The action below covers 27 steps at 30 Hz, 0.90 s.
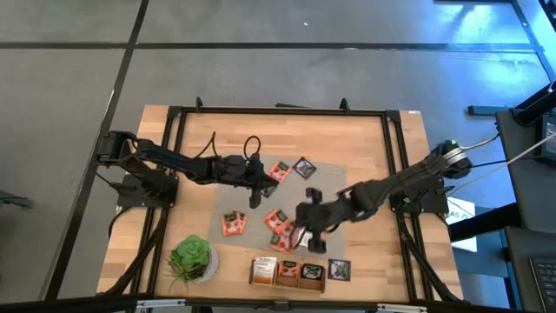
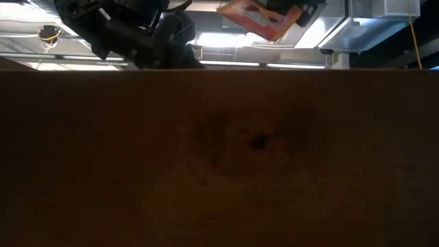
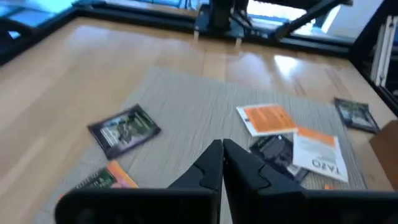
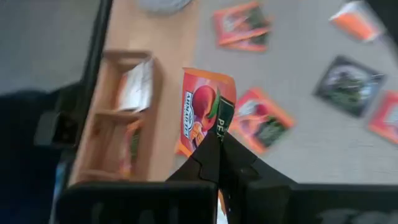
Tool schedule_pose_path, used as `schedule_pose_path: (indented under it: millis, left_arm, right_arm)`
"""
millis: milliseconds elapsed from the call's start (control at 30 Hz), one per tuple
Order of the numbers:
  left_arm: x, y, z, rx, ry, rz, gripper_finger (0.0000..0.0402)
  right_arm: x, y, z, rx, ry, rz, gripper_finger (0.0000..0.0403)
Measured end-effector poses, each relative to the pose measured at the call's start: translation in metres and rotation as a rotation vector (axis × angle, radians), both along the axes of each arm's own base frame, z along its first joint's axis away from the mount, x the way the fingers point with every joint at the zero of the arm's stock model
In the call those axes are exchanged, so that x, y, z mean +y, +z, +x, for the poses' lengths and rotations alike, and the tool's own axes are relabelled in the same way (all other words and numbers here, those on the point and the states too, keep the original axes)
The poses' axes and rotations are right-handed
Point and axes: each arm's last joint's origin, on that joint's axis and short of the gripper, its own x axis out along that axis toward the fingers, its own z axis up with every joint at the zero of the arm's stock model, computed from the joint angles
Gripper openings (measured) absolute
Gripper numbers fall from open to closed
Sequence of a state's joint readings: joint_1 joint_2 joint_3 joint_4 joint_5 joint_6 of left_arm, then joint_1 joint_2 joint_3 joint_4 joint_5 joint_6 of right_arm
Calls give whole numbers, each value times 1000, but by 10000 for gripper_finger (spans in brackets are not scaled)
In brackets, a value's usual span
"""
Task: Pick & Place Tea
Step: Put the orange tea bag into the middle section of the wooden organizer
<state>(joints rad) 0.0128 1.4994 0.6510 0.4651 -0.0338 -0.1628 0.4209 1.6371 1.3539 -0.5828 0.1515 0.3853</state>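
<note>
Small square tea sachets lie flat on the grey mat [image 1: 291, 193]: orange ones [image 1: 233, 223] [image 1: 278, 170] and black ones [image 1: 304, 168]. My right gripper [image 4: 219, 140] is shut on an orange sachet with a fruit picture [image 4: 202, 109], which also shows in the low view as the raised sachet [image 2: 260, 18], near the wooden box [image 1: 287, 273]. My left gripper [image 3: 222, 154] is shut and hangs over the mat's middle [image 1: 254, 196], touching nothing. Beyond its fingers lie a black sachet [image 3: 124, 129] and an orange-and-white one [image 3: 268, 118]. My right gripper pinches the orange sachet between its two fingers at one edge, by the green strip [image 4: 221, 121]. The rest of the sachet sticks out past the fingertips. It is lifted clear of the table and tilted [image 2: 260, 18].
The wooden box [image 4: 121, 118] has compartments holding sachets and stands at the table's near edge. A green potted plant [image 1: 191, 258] is to its left, a black sachet [image 1: 339, 270] to its right. A brown surface [image 2: 219, 158] fills the low view. Black frame rails [image 1: 174, 156] line the table's sides.
</note>
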Motion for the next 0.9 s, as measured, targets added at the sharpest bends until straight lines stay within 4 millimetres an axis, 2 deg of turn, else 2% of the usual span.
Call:
schedule_pose_path:
  millis: [233,400,633,900]
  left_arm:
    - [0,-2,-1,24,9,-24,10]
    - [0,-2,-1,21,12,-33,6]
    - [0,-2,-1,21,12,-33,10]
    - [0,-2,-1,20,12,-33,6]
  right_arm:
    - [46,-10,29,151,96,77,4]
    - [64,-27,40,235,72,109,4]
    - [72,-52,44,338,26,125,4]
    - [73,-57,46,346,17,126,20]
